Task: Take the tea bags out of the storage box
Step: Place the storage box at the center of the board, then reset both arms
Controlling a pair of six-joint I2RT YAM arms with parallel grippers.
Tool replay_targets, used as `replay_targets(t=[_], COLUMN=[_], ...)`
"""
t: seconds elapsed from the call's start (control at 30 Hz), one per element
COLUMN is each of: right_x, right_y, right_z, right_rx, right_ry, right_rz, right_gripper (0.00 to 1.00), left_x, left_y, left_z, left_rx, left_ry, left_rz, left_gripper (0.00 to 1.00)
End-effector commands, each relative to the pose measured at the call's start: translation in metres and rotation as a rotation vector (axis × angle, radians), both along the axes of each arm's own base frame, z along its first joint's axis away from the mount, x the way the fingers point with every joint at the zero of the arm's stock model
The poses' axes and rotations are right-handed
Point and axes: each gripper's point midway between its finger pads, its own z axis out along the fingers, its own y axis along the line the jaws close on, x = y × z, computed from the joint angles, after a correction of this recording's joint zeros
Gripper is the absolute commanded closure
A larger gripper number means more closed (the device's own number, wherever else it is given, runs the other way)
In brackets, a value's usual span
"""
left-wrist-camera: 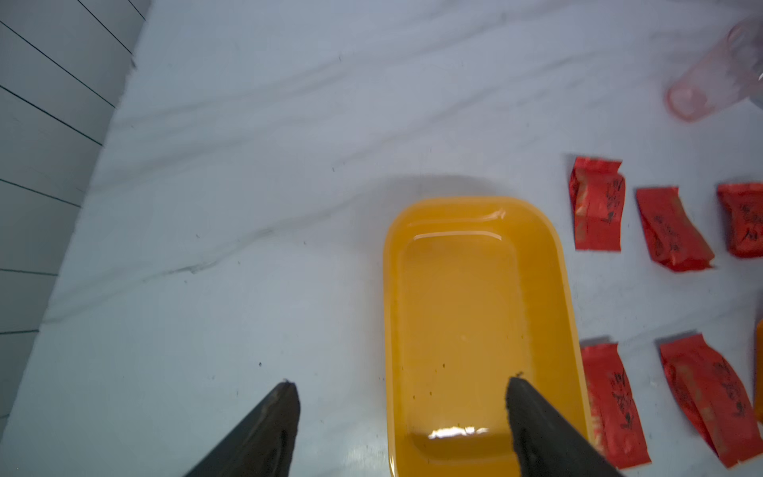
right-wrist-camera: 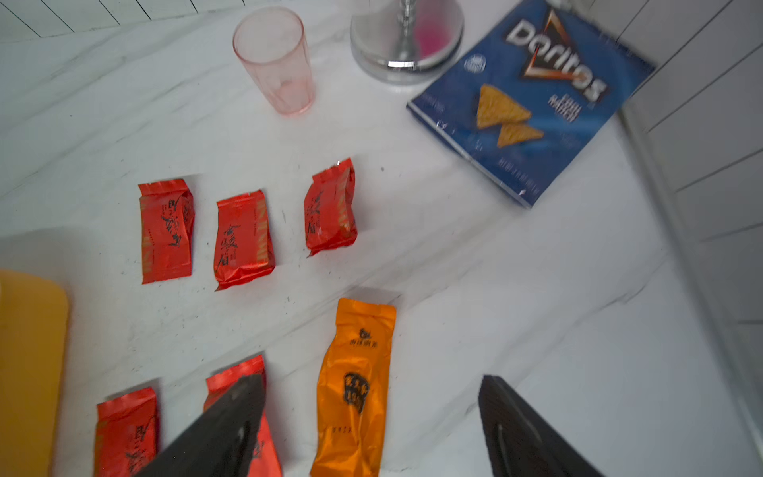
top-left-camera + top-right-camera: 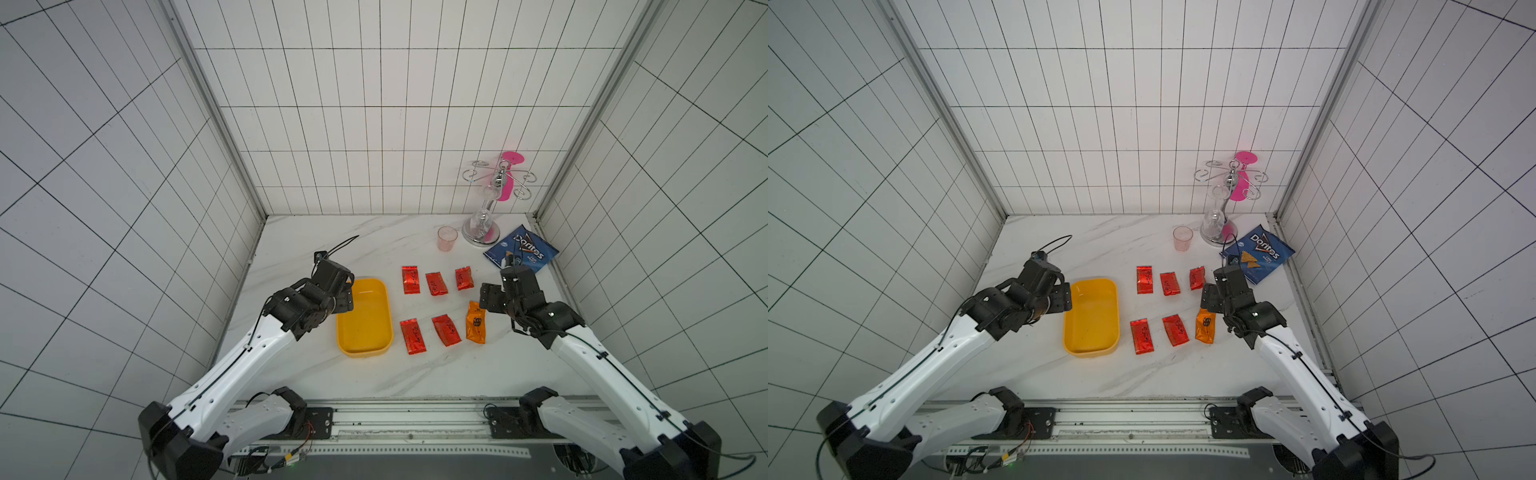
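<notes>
While jaws of left arm (image 3: 257, 345) and right arm (image 3: 590, 357) are gaping empty, all six tea bags (image 3: 436, 284) are lying on table (image 3: 374, 245) beside bare storage box (image 3: 365, 353) — orange sachet (image 2: 355, 384) nearest right jaws, lengthwise between them; left jaws straddling box rim.

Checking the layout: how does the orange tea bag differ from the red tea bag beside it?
The orange tea bag is longer and slimmer than the red tea bag. The orange one lies nearly straight; the red one is slanted. Orange carries a dark badge, red brush-like script. Both lie flat on the table, outside the storage box.
</notes>
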Motion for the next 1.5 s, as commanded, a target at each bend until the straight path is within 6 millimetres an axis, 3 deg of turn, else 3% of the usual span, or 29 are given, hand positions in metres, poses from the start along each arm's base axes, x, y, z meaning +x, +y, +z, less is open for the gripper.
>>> replay_targets(t=[0.0, 0.1, 0.17, 0.27, 0.4, 0.47, 0.53, 0.63, 0.7, 0.77, 0.83, 0.87, 0.93, 0.97, 1.07, 1.47], right_x=[0.024, 0.031, 0.034, 0.035, 0.048, 0.053, 0.058, 0.074, 0.082, 0.092, 0.100, 0.101, 0.110, 0.107, 0.107, 0.108], right_y=[-0.039, -0.068, -0.093, -0.130, -0.134, -0.138, -0.156, -0.157, -0.142, -0.125, -0.116, -0.117, -0.121, -0.121, -0.119, -0.119], right_z=[0.028, 0.017, -0.001, -0.027, -0.044, -0.062, -0.063, -0.076, -0.078, -0.096, -0.092, -0.101, -0.098, -0.102, -0.099, -0.101], right_rx=[-0.120, -0.211, -0.247, -0.234, -0.226, -0.219, -0.245, -0.140, -0.115, -0.121, -0.133, -0.114, -0.101, -0.092, -0.096, -0.098], right_ry=[-0.248, -0.299, -0.288, -0.259, -0.256, -0.295, -0.331, -0.410, -0.368, -0.364, -0.383, -0.278, -0.328, -0.260, -0.300, -0.286], right_rz=[-0.190, -0.326, -0.422, -0.550, -0.498, -0.490, -0.556, -0.478, -0.373, -0.248, -0.208, -0.201, -0.204, -0.203, -0.197, -0.194], right_gripper=[0.03, 0.01, 0.01, 0.01, 0.01, 0.01, 0.01, 0.01, 0.01, 0.01, 0.01, 0.01, 0.01, 0.01, 0.01, 0.01], left_x=[0.029, 0.038, 0.046, 0.048, 0.067, 0.075, 0.083, 0.100, 0.107, 0.118, 0.122, 0.126, 0.133, 0.136, 0.135, 0.136], left_y=[0.039, 0.052, 0.043, 0.063, 0.090, 0.103, 0.110, 0.104, 0.100, 0.102, 0.115, 0.116, 0.115, 0.118, 0.120, 0.121], left_z=[0.047, 0.038, 0.016, -0.008, -0.059, -0.073, -0.085, -0.082, -0.087, -0.099, -0.111, -0.114, -0.115, -0.116, -0.122, -0.121], left_rx=[0.111, 0.206, 0.278, 0.344, 0.250, 0.223, 0.210, 0.215, 0.187, 0.193, 0.161, 0.137, 0.143, 0.132, 0.115, 0.115], left_ry=[-0.358, -0.512, -0.544, -0.574, -0.454, -0.462, -0.480, -0.551, -0.545, -0.518, -0.516, -0.521, -0.524, -0.507, -0.427, -0.439], left_rz=[0.237, 0.305, 0.203, 0.250, 0.169, 0.169, 0.175, 0.151, 0.100, 0.098, 0.141, 0.118, 0.108, 0.116, 0.123, 0.126], left_gripper=[0.02, 0.02, 0.02, 0.01, 0.02, 0.02, 0.02, 0.02, 0.02, 0.02, 0.02, 0.02, 0.01, 0.01, 0.02, 0.02])
